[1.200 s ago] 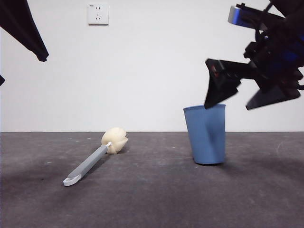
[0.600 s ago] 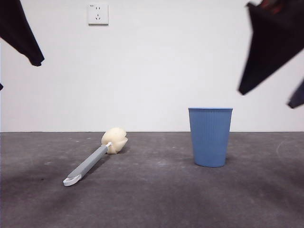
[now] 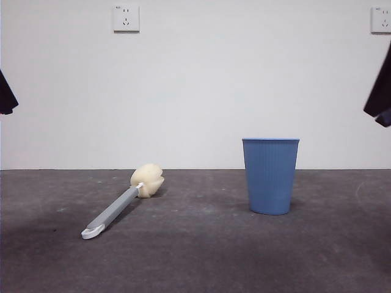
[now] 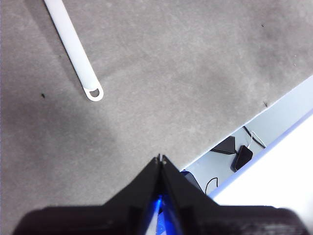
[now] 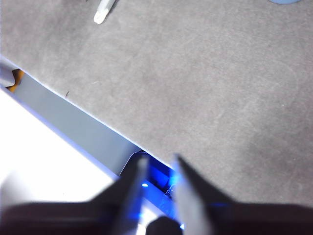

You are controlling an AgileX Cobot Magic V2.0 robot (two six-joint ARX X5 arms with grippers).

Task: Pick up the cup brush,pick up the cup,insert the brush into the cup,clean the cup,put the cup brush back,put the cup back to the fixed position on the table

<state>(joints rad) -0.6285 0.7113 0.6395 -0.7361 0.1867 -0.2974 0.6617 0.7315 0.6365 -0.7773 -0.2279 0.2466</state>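
Observation:
The cup brush (image 3: pixel 122 202) lies flat on the table (image 3: pixel 195 256) at the left, its cream sponge head (image 3: pixel 147 180) toward the wall and its white looped tip toward the front. Its handle (image 4: pixel 73 46) shows in the left wrist view, and its tip (image 5: pixel 104 12) in the right wrist view. The light blue cup (image 3: pixel 270 176) stands upright at the right, with nothing holding it. My left gripper (image 4: pixel 160 157) is shut and empty, high over the table's front edge. My right gripper (image 5: pixel 159 166) is nearly shut and empty, also high and away from the cup.
Two dark arm tips show at the left edge (image 3: pixel 6 94) and the right edge (image 3: pixel 380 97) of the front view. A white wall with sockets (image 3: pixel 126 18) stands behind. The table's front edge (image 4: pixel 274 105) and cables on the floor show in the left wrist view.
The right gripper has left the cup, risen and drawn off to the right edge. The cup went from tilted to upright. The left arm drew off to the left edge.

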